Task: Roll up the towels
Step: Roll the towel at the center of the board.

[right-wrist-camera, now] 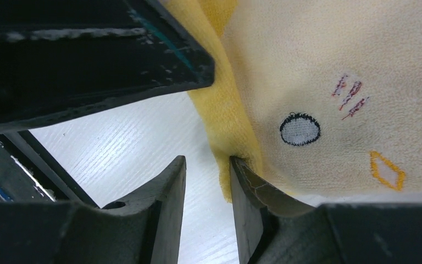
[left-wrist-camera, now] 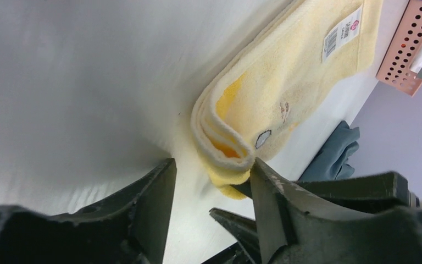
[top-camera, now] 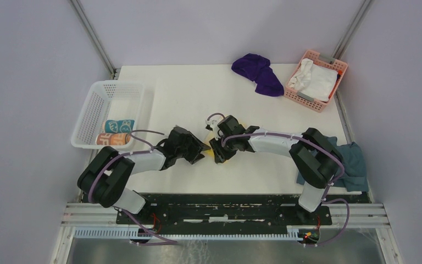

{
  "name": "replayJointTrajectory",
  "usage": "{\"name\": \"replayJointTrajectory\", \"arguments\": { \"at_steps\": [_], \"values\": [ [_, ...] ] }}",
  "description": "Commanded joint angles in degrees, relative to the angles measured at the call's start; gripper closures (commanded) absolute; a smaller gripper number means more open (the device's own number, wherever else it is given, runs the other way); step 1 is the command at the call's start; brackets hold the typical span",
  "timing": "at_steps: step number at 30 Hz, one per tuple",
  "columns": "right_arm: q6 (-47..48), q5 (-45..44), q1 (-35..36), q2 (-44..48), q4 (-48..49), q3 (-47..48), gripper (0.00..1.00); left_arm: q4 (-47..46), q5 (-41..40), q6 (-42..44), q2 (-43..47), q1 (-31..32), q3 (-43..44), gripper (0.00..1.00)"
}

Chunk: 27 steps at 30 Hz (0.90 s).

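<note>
Yellow terry is the business here. From the top camera we see the pale yellow towel (top-camera: 218, 159) at the middle of the table (top-camera: 176, 99), almost wholly hidden under the left gripper (top-camera: 199, 154) and the right gripper (top-camera: 217, 153). They meet nose to nose over its near end, we judge so that both can work the one edge where a roll must start. The teal towel (top-camera: 118, 126) and the peach-orange towel (top-camera: 112, 139) lie rolled side by side in the white basket (top-camera: 115, 83) (finished work, we take it). The purple towel (top-camera: 258, 72) lies crumpled at the far edge, not yet rolled. The pink basket (top-camera: 305, 101) holds a white cloth (top-camera: 313, 80), and a blue-grey cloth (top-camera: 354, 159) lies by the right arm's base. From the left wrist, the pale yellow towel (left-wrist-camera: 286, 82) is a long folded strip running away toward the pink basket, its near end doubled over in loose layers. The left gripper (left-wrist-camera: 211, 165) stands wide and holds nothing, its fingers flanking that end, and a dark finger of the right gripper reaches in beside it. From the right wrist, the jaws stand narrowly apart with bare table between them. One finger (right-wrist-camera: 250, 192) presses against the towel's thick folded edge, seemingly to lift or turn it, and nothing is clamped.
</note>
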State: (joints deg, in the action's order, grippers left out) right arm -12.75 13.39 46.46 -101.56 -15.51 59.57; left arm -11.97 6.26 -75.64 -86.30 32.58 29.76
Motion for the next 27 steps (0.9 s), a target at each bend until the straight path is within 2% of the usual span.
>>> {"name": "replayJointTrajectory", "arguments": {
  "at_steps": [1,6,13,20,23,27],
  "values": [
    [-2.1,4.9,-2.0,-2.5,0.7,-1.4,0.57,4.0,-3.9,4.4,5.5,-1.0,-3.8,0.37],
    [-6.4,18.3,-7.2,-5.0,4.5,-1.3,0.59,-2.2,-1.9,3.8,10.3,-3.3,-8.1,0.35],
    [-10.6,29.5,-11.1,-8.2,8.9,-0.8,0.59,-13.5,4.4,2.7,7.4,-5.3,-10.5,0.39],
    [-11.1,31.1,-11.8,-9.3,9.3,0.0,0.59,-14.6,6.0,4.0,0.1,-5.3,-5.9,0.43],
    [-9.6,28.8,-11.7,-8.0,7.1,0.8,0.59,-8.9,5.1,4.3,-3.6,-5.4,-3.3,0.51],
    [-6.1,23.9,-11.1,-3.9,3.5,1.5,0.59,-2.3,2.2,4.9,-6.5,-5.4,-1.0,0.56]
  ]
}}
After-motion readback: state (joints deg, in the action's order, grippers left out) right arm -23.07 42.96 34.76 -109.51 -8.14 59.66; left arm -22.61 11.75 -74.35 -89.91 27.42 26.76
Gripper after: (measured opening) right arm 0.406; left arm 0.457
